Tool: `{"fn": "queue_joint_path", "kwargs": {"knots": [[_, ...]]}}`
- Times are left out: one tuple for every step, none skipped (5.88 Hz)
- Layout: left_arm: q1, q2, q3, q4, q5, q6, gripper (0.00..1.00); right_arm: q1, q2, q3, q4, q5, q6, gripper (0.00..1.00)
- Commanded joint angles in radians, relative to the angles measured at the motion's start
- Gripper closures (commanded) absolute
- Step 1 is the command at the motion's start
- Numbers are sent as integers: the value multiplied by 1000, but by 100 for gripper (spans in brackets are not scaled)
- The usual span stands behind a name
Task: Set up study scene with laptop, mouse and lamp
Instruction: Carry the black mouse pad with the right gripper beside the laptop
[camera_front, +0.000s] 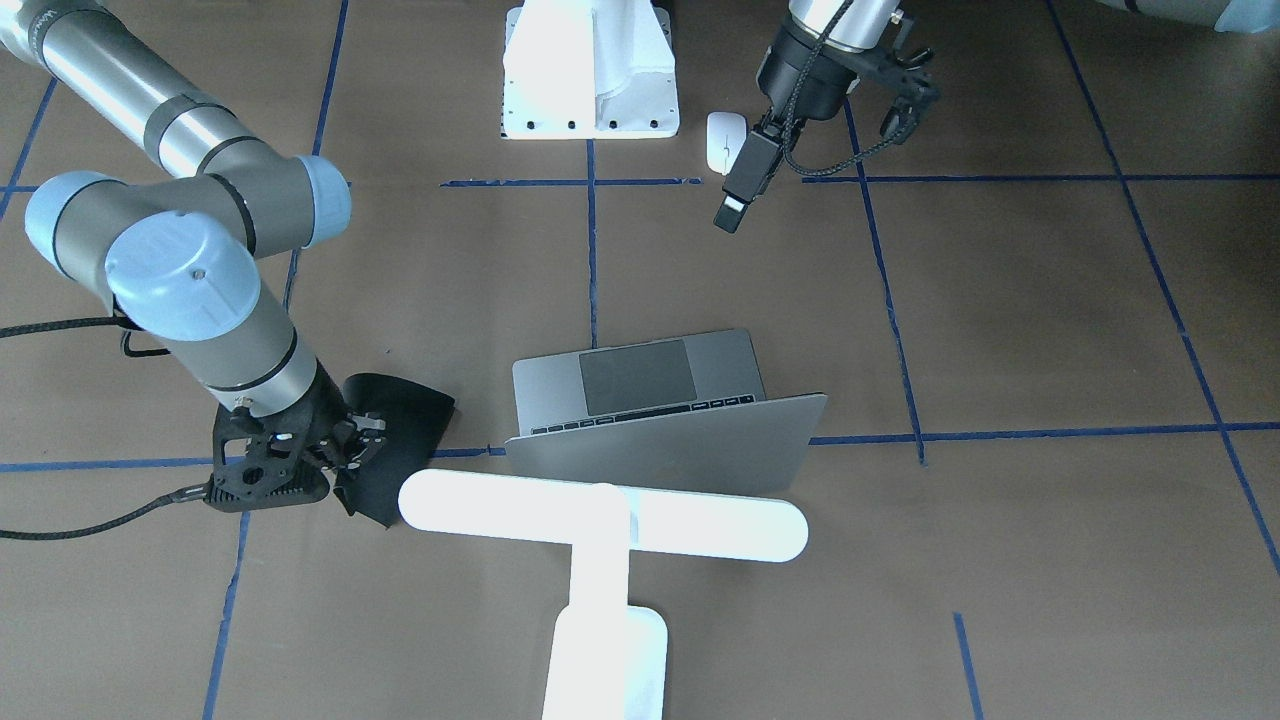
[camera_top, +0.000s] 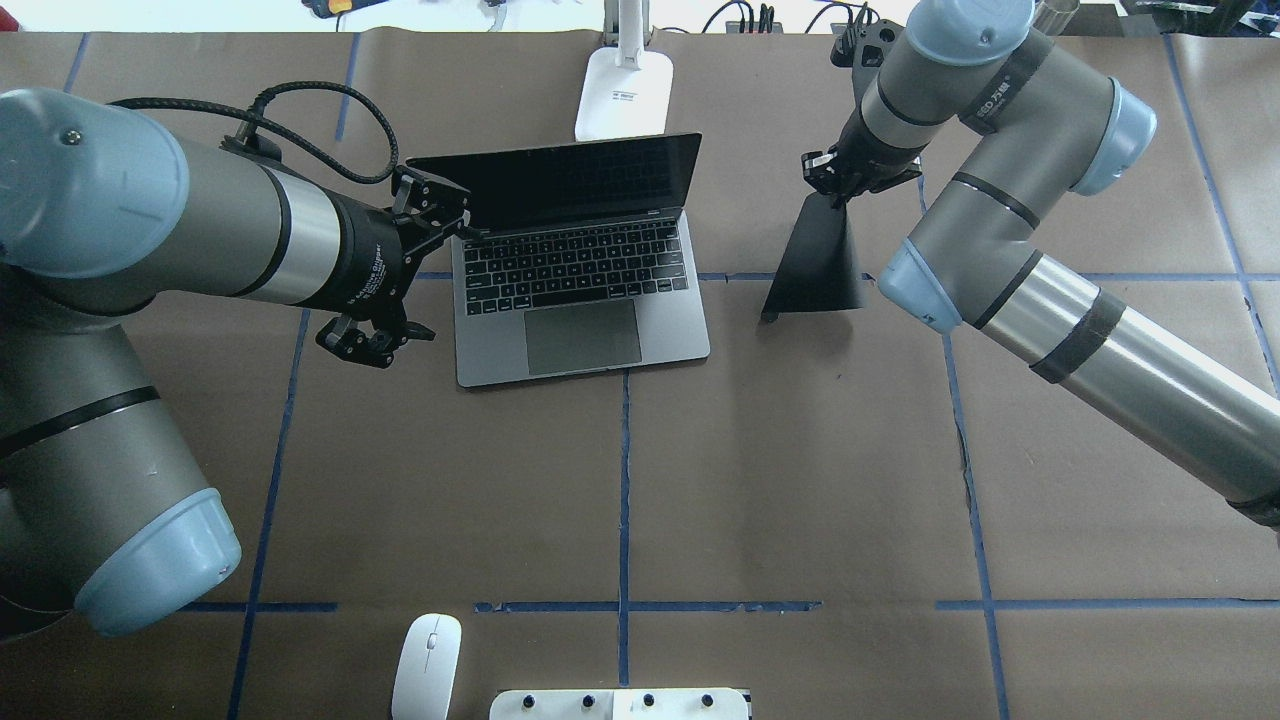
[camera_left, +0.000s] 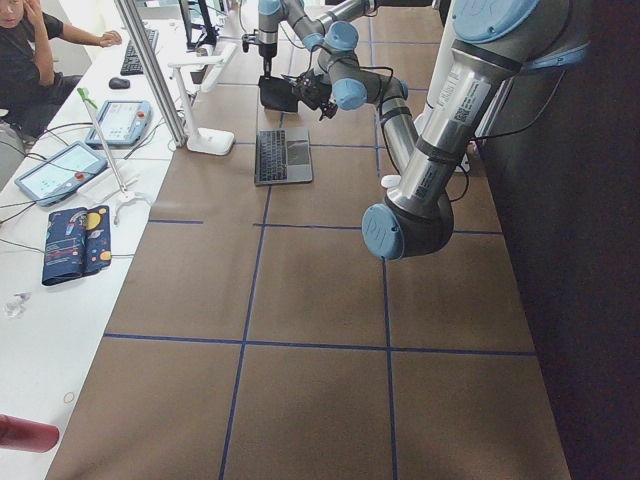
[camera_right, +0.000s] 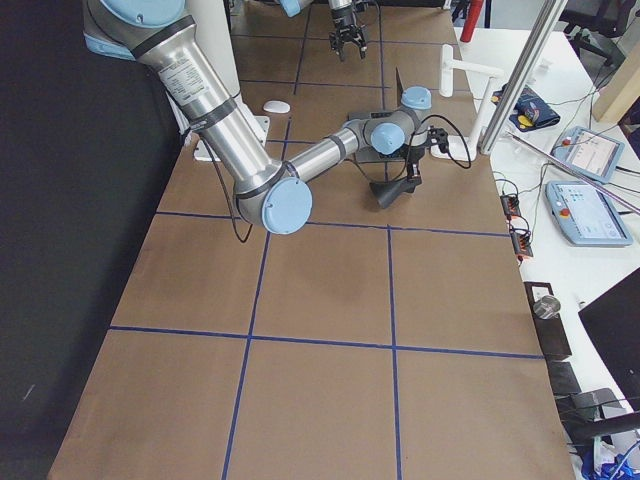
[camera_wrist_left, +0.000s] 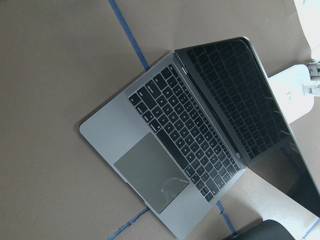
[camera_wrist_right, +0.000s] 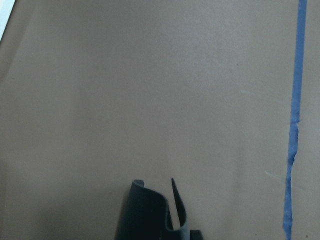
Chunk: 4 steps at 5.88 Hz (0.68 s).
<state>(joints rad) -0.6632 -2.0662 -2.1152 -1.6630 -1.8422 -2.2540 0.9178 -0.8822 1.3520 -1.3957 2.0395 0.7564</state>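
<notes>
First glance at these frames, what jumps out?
The thin grey metal laptop stands open in the middle, with the bright white T-shaped desk lamp just behind its screen. On the robot's right of it, the right claw pinches a floppy black flat mat by one edge. The left claw hangs open at the laptop's left edge, and the small glossy white mouse lies far off, close to the robot.
</notes>
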Motion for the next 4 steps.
{"fn": "queue_joint_path", "kwargs": {"knots": [[-1, 6, 0, 2, 0, 1, 0, 30, 30, -2, -45, 60, 3, 0], [2, 8, 1, 27, 0, 1, 0, 48, 2, 54, -75, 106, 1, 0], [16, 5, -2, 92, 0, 2, 0, 58, -76, 141, -92, 107, 1, 0], [67, 14, -9, 165, 1, 64, 0, 81, -159, 242, -106, 107, 1, 0]]}}
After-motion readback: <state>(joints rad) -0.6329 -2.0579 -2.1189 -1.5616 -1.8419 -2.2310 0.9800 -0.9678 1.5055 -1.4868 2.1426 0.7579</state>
